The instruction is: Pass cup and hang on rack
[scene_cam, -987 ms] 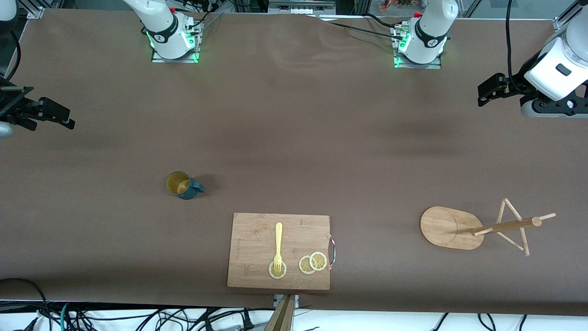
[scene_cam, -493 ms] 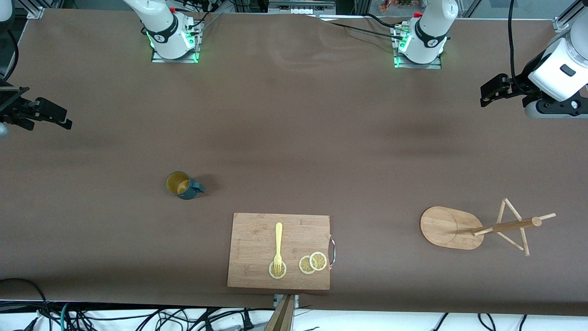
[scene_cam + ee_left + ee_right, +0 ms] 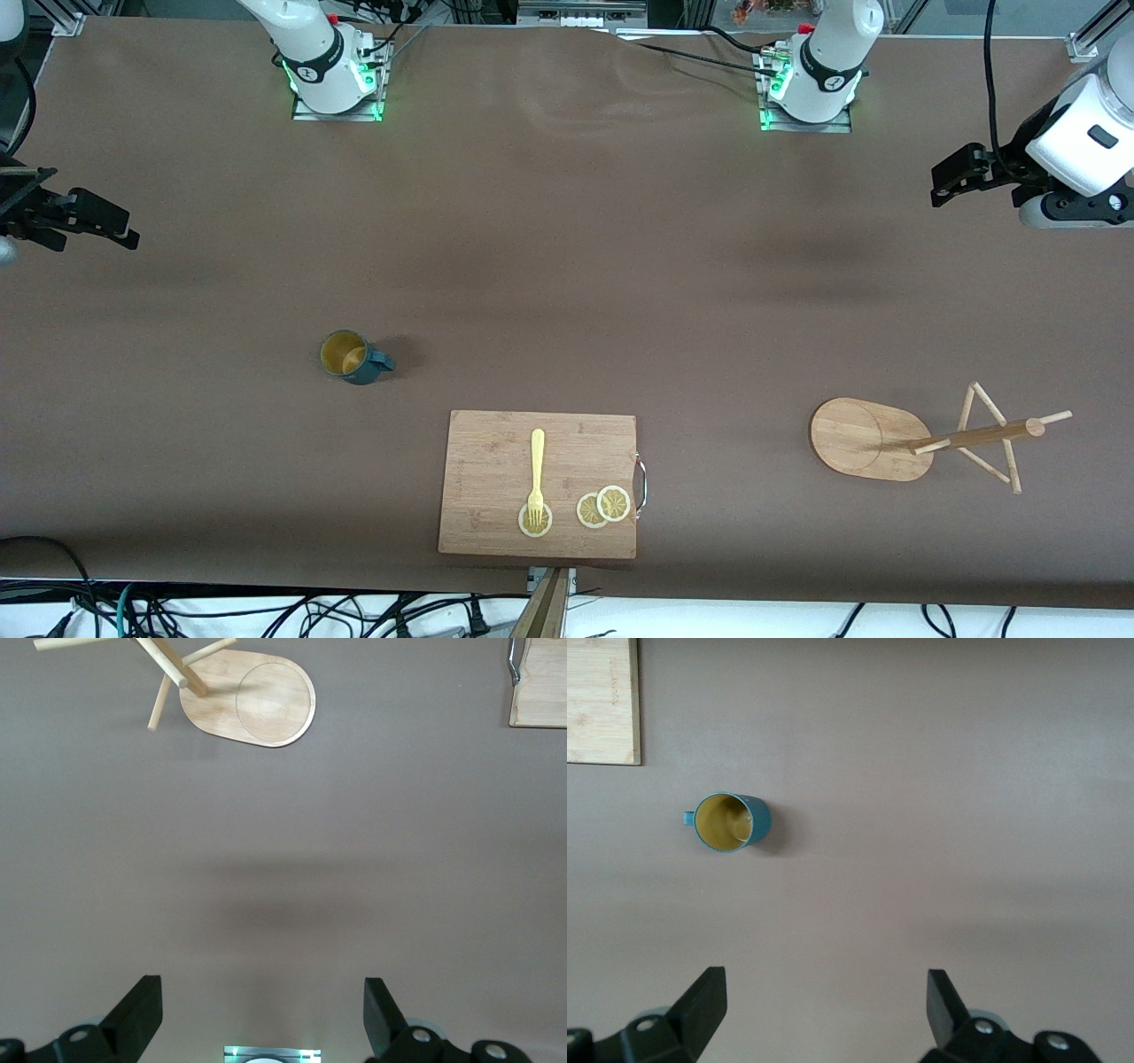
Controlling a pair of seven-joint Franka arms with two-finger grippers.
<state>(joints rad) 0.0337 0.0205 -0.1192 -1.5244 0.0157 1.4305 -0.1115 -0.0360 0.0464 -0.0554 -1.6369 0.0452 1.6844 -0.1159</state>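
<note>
The brown table (image 3: pixel 567 221) carries, toward the front camera's edge, a bamboo cutting board (image 3: pixel 496 443) with a yellow fork (image 3: pixel 536 470) and lemon slices (image 3: pixel 603 506) on it. Toward the left arm's end stands the rack (image 3: pixel 873 439), its oval base flat on the table, its post upright with thin pegs angling off it. The cup (image 3: pixel 353 357) sits upright and alone on the table toward the right arm's end, farther from the front camera than the board, its yellow inside showing and its small handle pointing toward the left arm's end. The right gripper (image 3: pixel 824 1010) hangs over the table edge at its own end, jaws spread wide and empty; the cup lies ahead of it, off to one side of the line between the fingers, and this arm is plainly the nearer one to it. The left gripper (image 3: pixel 263 1014) hangs over the other end, jaws equally wide and empty, with the rack ahead of it, waiting.
</note>
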